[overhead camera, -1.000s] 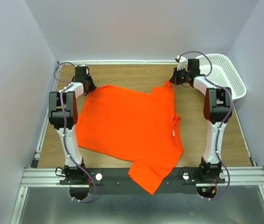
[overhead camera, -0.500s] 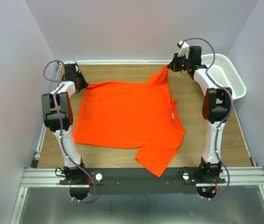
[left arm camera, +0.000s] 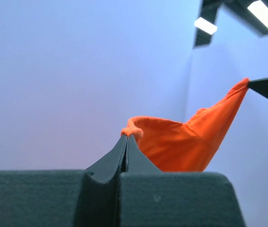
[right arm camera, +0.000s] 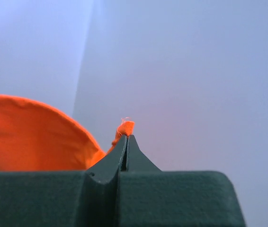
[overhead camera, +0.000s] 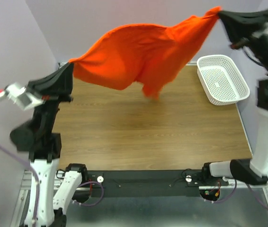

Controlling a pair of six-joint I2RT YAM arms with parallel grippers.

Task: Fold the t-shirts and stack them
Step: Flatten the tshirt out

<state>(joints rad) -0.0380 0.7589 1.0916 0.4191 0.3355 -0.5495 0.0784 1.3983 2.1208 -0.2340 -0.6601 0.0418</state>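
Observation:
The orange-red t-shirt [overhead camera: 138, 52] hangs in the air above the far part of the table, stretched between both grippers and sagging in the middle. My left gripper [overhead camera: 70, 68] is shut on one corner of it at the left; in the left wrist view the cloth [left arm camera: 181, 142] bunches at the tips of the left gripper [left arm camera: 127, 137]. My right gripper [overhead camera: 220, 13] is shut on the other corner high at the right; in the right wrist view a tuft of the shirt [right arm camera: 124, 128] sticks out of the closed right gripper [right arm camera: 127, 138].
A white perforated basket [overhead camera: 221, 80] stands at the back right of the wooden table [overhead camera: 143, 137]. Pale walls close in on the left, back and right. The black base rail [overhead camera: 143, 177] runs along the near edge.
Both arms have swung up and outward, lifting the t-shirt off the table into the air. It lay flat on the wood before; now it hangs stretched between the grippers.

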